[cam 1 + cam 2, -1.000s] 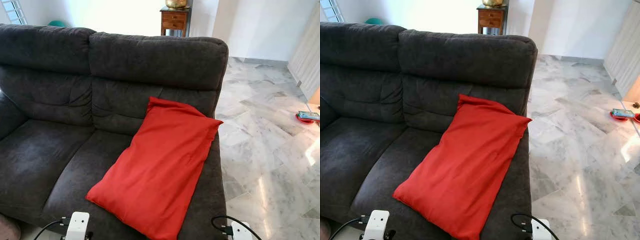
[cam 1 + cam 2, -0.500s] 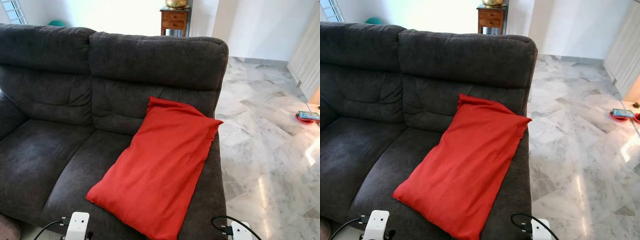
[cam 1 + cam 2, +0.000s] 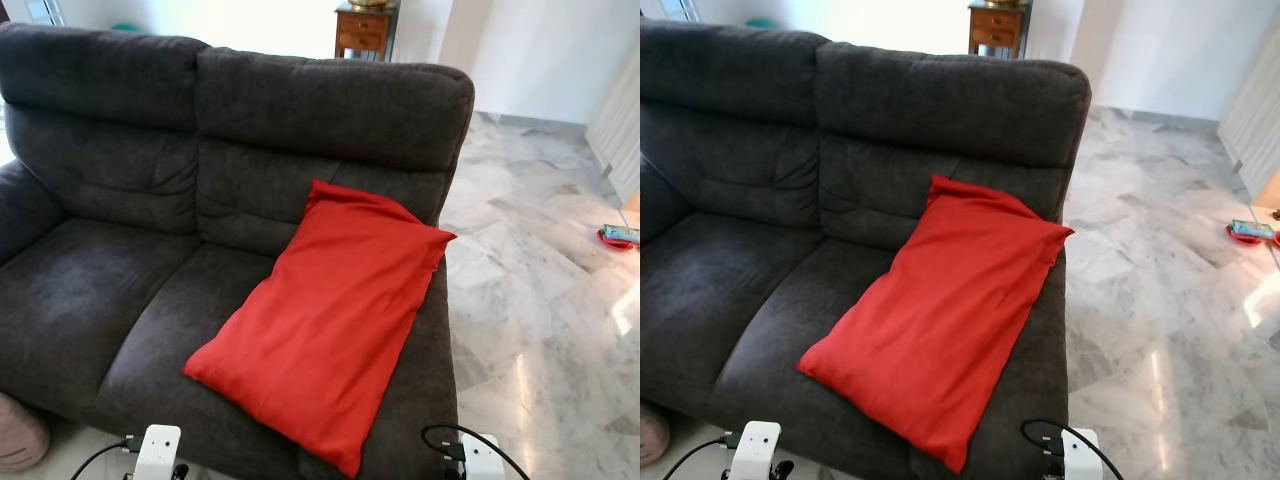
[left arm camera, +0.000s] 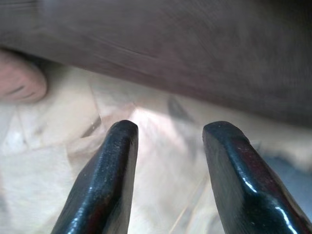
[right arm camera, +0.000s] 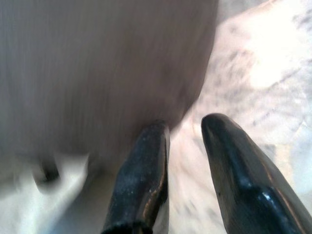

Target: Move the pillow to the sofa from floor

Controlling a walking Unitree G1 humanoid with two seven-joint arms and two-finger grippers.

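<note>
A red pillow (image 3: 325, 320) lies slanted on the right seat of the dark grey sofa (image 3: 110, 290), its top corner leaning on the backrest. My left gripper (image 4: 168, 134) hangs low by the sofa's front, open, with nothing between its fingers and pale floor beyond. My right gripper (image 5: 184, 127) also hangs low and open beside the sofa's dark base, over marble floor. The white wrist housings (image 3: 157, 450) sit at the bottom edge of the head views.
Marble floor (image 3: 540, 300) stretches to the right of the sofa. A pinkish cushion (image 3: 18, 432) lies on the floor at the sofa's left front corner. A wooden side table (image 3: 365, 28) stands behind the sofa. A small red object (image 3: 620, 236) rests far right.
The whole picture has shifted up and slightly right, so the camera has moved back or tilted. The pink cushion on the floor has come further into view. The pillow has not moved on the sofa.
</note>
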